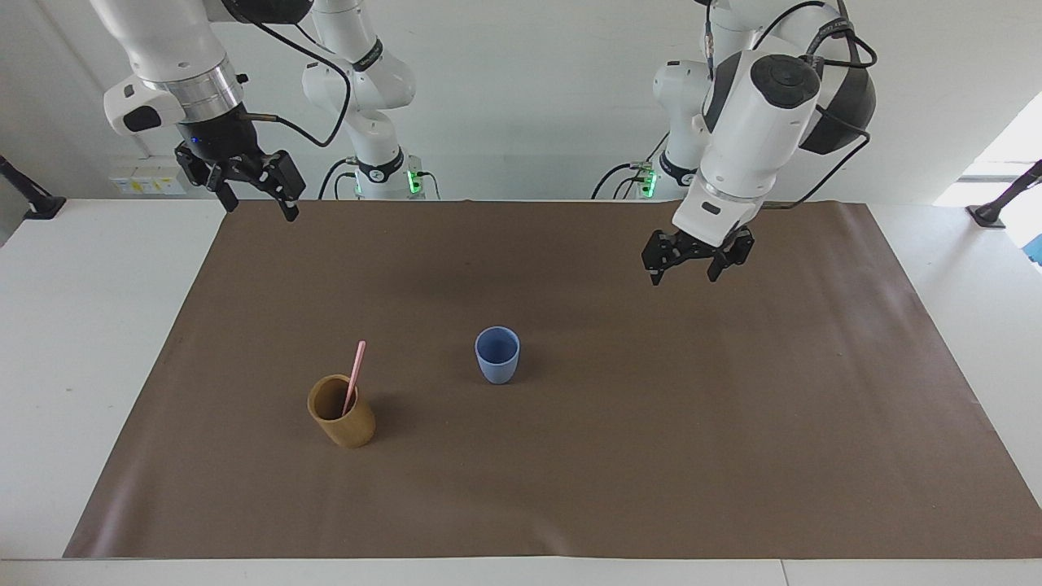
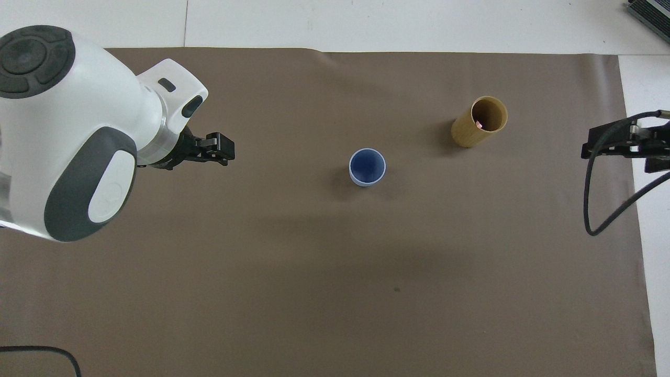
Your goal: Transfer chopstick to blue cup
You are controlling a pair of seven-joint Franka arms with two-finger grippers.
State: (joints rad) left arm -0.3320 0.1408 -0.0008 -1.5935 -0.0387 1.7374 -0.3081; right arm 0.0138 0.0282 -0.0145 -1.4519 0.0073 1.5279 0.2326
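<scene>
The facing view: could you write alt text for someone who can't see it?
A thin pale-pink chopstick stands tilted in a tan-brown cylindrical cup on a brown mat, beside an empty small light-blue cup. Both robot grippers hang open and empty: the left gripper over bare mat, the right gripper waiting over the mat's corner.

- Both arms have glossy white shells with dark grey joint caps and panels.
- Each ends in a black tool: left tool (image 1: 694,267), right tool (image 1: 254,194).
- Black cables loop along the arms.
- A silver ring sits above the right tool.
- Green lights glow at both bases.
</scene>
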